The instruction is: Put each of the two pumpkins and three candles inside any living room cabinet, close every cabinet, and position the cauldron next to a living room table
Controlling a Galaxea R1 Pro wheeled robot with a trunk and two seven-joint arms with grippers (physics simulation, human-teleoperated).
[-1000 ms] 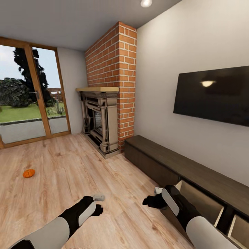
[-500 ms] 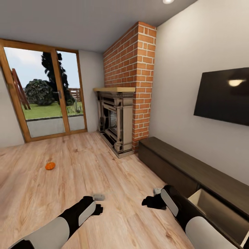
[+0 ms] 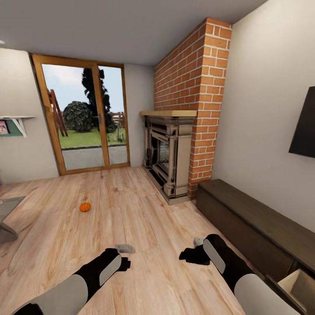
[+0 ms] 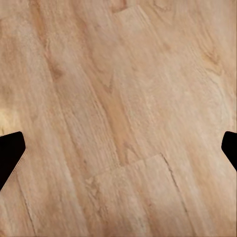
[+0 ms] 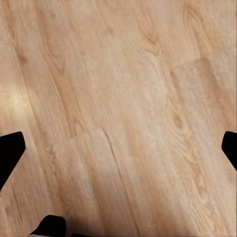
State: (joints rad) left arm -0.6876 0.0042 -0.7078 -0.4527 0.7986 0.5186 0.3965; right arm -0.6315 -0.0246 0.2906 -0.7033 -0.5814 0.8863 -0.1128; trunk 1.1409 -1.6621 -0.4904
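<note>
One pumpkin (image 3: 85, 207) sits on the wood floor (image 3: 144, 227), well away from you, near the glass door (image 3: 83, 120). Your left gripper (image 4: 118, 148) and right gripper (image 5: 118, 148) are both spread wide and hold nothing. A cabinet (image 3: 258, 227) drawer (image 3: 294, 283) hangs out by your right arm, so you could bump it when you turn. The fireplace (image 3: 168, 155) stands off to the side.

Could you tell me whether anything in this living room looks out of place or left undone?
Yes, two things. A small orange pumpkin lies alone on the bare wood floor, well away from the furniture. And a drawer of the dark cabinet stands pulled open, showing its pale inside.
</note>
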